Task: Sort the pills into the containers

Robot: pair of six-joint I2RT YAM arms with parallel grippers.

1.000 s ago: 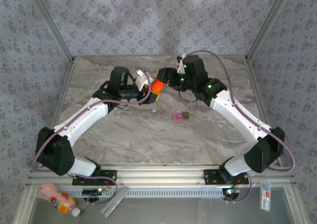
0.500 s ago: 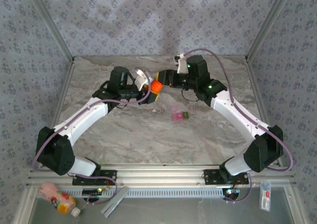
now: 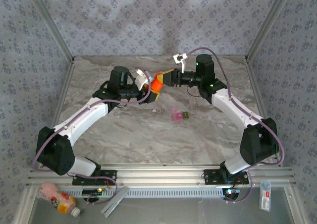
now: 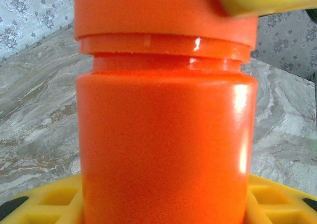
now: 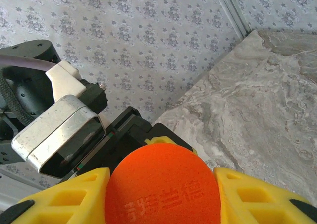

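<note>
Closure of right gripper (image 5: 162, 196) onto cap (image 5: 162, 182) of orange bottle (image 3: 156, 84), arm newly swung round behind it. Left gripper (image 4: 163, 206) half-closed around bottle body, aloft. Pill case (image 3: 179, 116) on table (image 3: 148, 135), nearer the arm bases and right of bottle, untouched; uncapping apparently next.

Bright, even light; glare streaks the bottle (image 4: 163, 149).

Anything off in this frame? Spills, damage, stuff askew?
Nothing looks spilled or damaged. The small orange plastic bottle hangs in the air, left gripper shut on its body, right gripper shut on its orange cap. The pink-and-green translucent pill case lies slanted on the marble-patterned table, apart from both.
</note>
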